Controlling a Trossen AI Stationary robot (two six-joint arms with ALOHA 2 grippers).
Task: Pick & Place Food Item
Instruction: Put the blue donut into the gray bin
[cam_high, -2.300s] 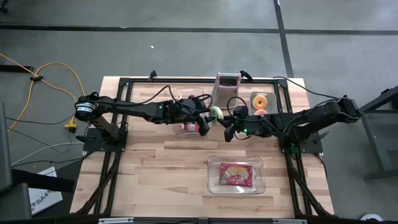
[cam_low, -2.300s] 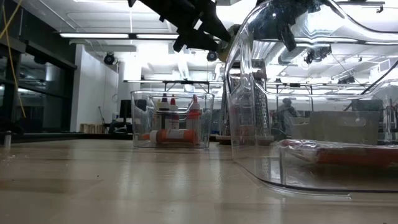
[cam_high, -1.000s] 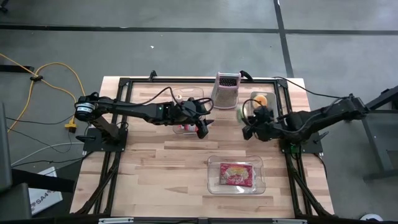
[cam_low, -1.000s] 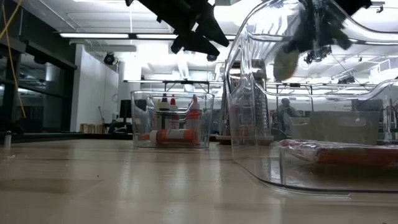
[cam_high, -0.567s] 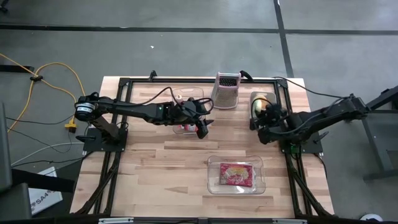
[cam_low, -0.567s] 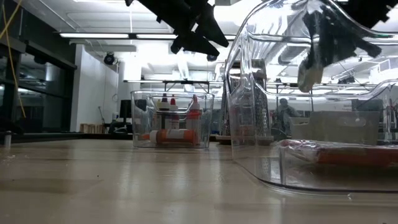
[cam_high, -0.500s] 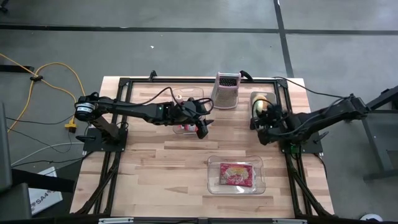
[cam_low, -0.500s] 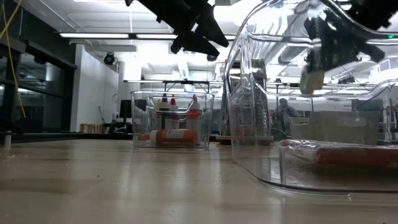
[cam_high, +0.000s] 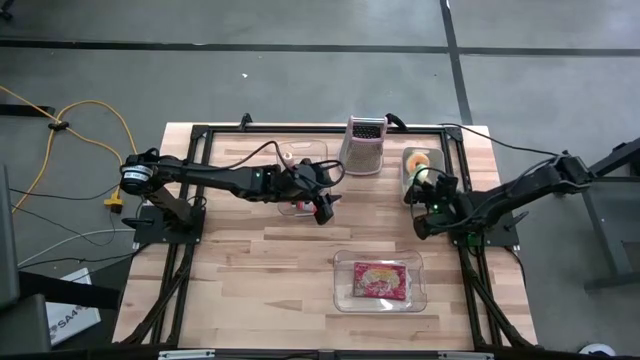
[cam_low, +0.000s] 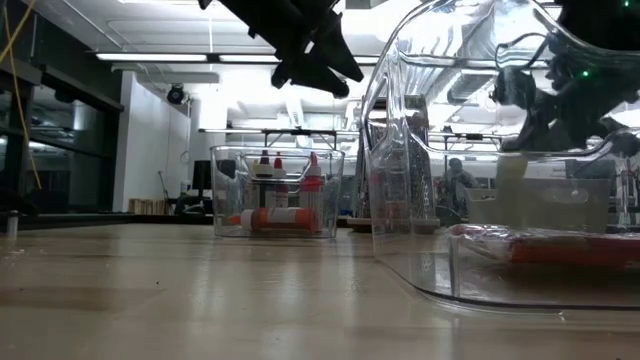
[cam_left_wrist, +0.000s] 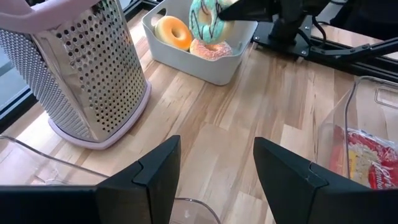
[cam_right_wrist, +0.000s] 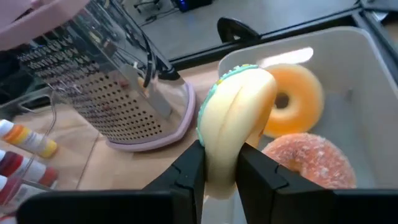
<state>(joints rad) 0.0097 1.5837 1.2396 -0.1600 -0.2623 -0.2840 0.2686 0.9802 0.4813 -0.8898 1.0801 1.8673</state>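
Observation:
A teal-iced doughnut (cam_right_wrist: 236, 121) is held by my right gripper (cam_right_wrist: 217, 163), which is shut on it at the table's far right. It stands on edge over a white bin (cam_right_wrist: 373, 87). In the bin lie an orange doughnut (cam_right_wrist: 292, 99) and a pink sugared one (cam_right_wrist: 305, 158). The left wrist view shows the teal doughnut (cam_left_wrist: 205, 18) over the same bin (cam_left_wrist: 211, 67). My left gripper (cam_high: 322, 205) hangs open and holds nothing above a clear bin of bottles (cam_high: 300, 180) at the table's middle. My right gripper pinches the teal doughnut's rim (cam_right_wrist: 219, 146) between its two fingers, one on the iced face and one on the plain face. The fingers come slanting down from the table's near right. The doughnut stands on edge, lifted clear over the bin.
A pink-based metal grater (cam_high: 365, 145) stands at the far edge between the two bins. A clear tray (cam_high: 415, 290) holding a red packet (cam_high: 378, 282) lies near the front edge. Bare wood lies between the tray and the bins.
My right gripper has gone toward the table's right edge and down, rolling at the wrist, and has carried the teal doughnut from mid-air beside the grater to just over the white bin. The doughnut has turned onto its edge. It is still held.

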